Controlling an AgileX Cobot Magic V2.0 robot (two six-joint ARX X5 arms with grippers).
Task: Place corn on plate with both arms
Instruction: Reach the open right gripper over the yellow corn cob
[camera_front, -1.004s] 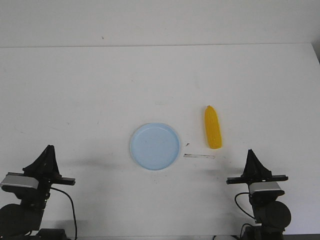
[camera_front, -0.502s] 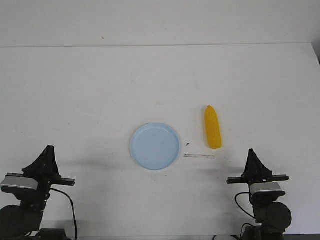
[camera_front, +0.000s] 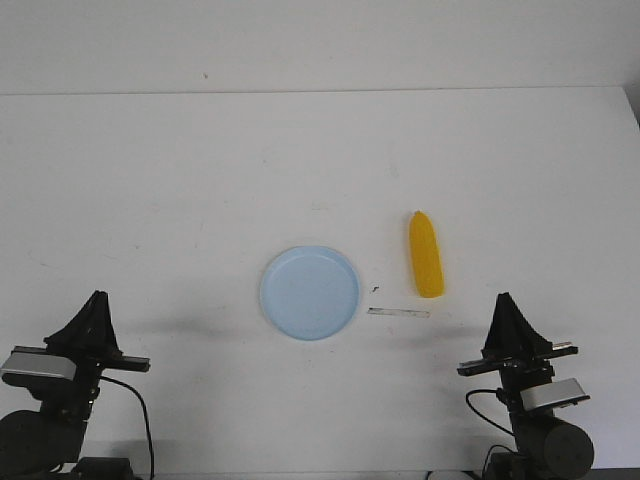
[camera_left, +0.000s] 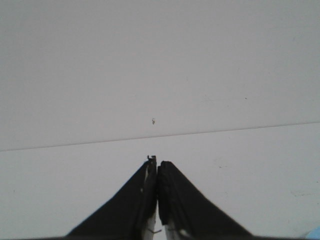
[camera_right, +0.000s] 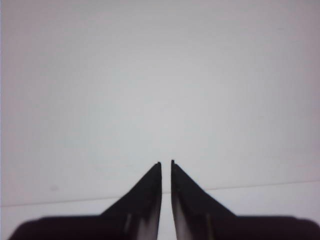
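Observation:
The yellow-orange corn lies on the white table, right of centre, its tapered end pointing away from me. To its left, a short gap away, sits the empty pale-blue plate; a sliver of its rim shows in the left wrist view. My left gripper hovers at the near left, far from both; its jaws are pressed together and hold nothing. At the near right, in front of the corn, my right gripper is shut, its tips showing only a thin slit, with nothing between them.
A thin grey strip lies on the table between the plate and the corn's near end, with a small dark speck beside it. The table's far edge meets a white wall.
The right arm's wrist has tilted and shifted slightly right and up. The left arm, corn and plate have not moved.

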